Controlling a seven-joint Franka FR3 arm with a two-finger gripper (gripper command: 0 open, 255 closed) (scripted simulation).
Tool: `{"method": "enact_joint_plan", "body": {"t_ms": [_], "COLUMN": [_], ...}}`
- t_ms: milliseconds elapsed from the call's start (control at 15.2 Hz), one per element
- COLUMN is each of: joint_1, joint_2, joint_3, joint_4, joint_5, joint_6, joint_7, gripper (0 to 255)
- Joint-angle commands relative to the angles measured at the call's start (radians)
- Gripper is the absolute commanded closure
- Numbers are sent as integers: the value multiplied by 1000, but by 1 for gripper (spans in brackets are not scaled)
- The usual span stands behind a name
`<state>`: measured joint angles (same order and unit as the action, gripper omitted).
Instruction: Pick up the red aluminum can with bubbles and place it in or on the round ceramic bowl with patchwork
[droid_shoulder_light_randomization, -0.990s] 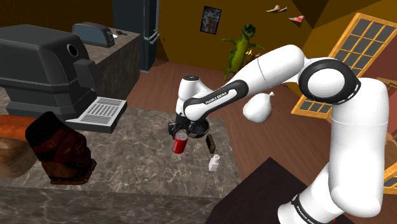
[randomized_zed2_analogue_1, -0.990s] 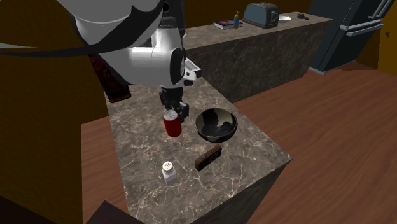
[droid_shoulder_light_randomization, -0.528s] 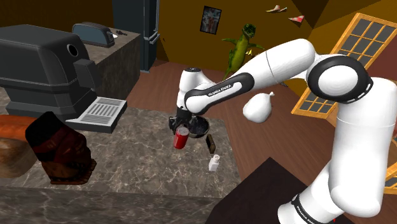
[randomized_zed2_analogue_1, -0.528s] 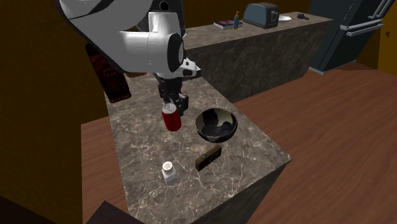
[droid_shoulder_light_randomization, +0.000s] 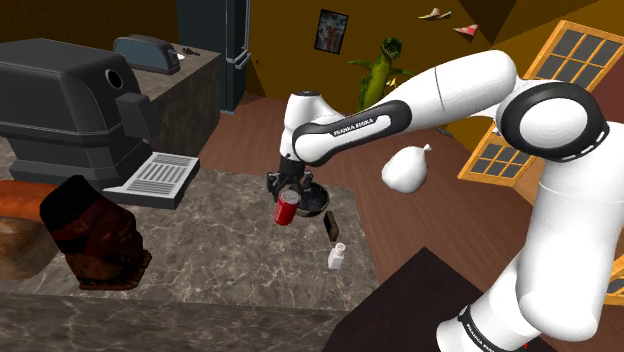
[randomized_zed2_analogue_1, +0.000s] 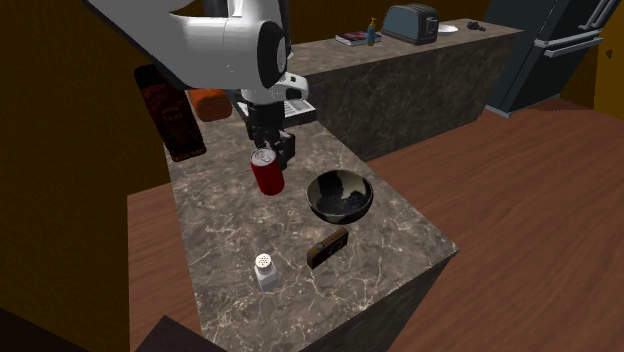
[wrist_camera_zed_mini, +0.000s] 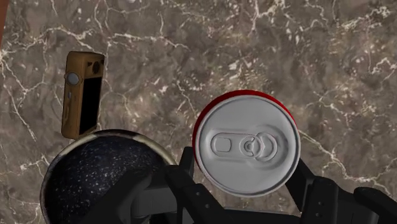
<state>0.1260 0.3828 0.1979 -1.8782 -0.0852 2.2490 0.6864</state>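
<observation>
Marbled counter (randomized_zed2_analogue_1: 385, 250) below — gripper (randomized_zed2_analogue_1: 270, 156) clenched around upright red can (randomized_zed2_analogue_1: 267, 178), near dark bowl (randomized_zed2_analogue_1: 322, 187)

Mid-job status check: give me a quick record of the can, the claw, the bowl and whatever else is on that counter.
can: red can, silver top, upright
claw: claw shut on the can, pointing down
height: can seems lifted off the counter
bowl: dark bowl, speckled inside, nothing seen in it, beside the can
other items: white shaker and brown box, both apart from the bowl
step left: probably carry the can over the bowl, then release
</observation>
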Motion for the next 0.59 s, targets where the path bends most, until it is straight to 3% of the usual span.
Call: {"method": "enact_joint_plan", "body": {"t_ms": [0, 528], "joint_1": [-2, -6], "joint_2": [-13, -66], "joint_3": [2, 8], "joint_4": [10, 49], "joint_5": [4, 18], "joint_6": [-23, -114], "joint_7": [-3, -12], "gripper": [255, 255]}}
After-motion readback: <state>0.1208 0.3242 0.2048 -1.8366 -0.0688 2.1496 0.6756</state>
